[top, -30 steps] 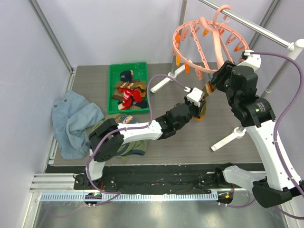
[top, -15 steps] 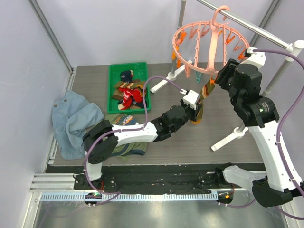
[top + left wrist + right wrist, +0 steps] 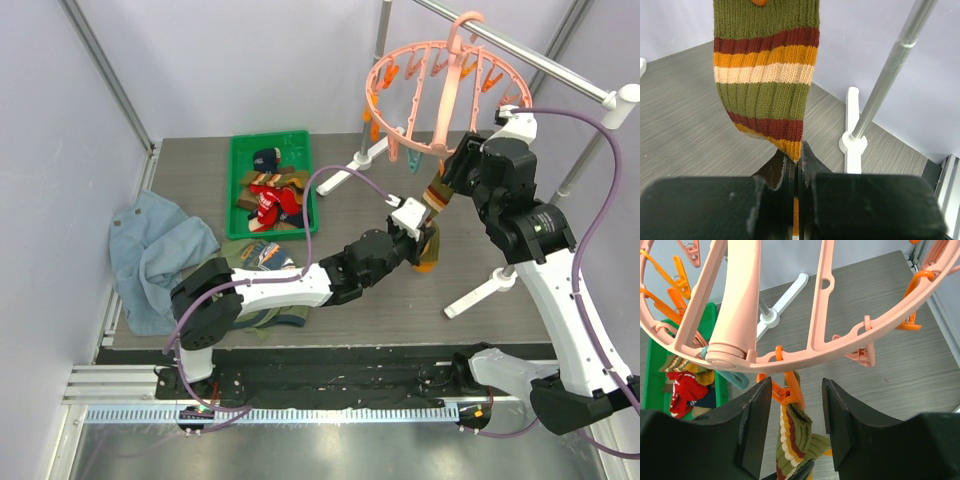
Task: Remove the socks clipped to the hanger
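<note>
Hanging limp from an orange clip (image 3: 790, 392) on the hanger (image 3: 820, 305), striped sock (image 3: 765, 95) (soft, light, stretchy knit) pinched low by left gripper (image 3: 798, 155); right gripper (image 3: 795, 405) spread astride that clip, so squeeze there, I reckon.

The scene is lit brightly and evenly; only faint, soft shadows are cast on the surface (image 3: 420, 310). Glare is seen on the metal sheet (image 3: 300, 450) below it. Close to the lens, the left hand (image 3: 794, 160) is rendered dark and blurred, the sock (image 3: 765, 75) sharp.
</note>
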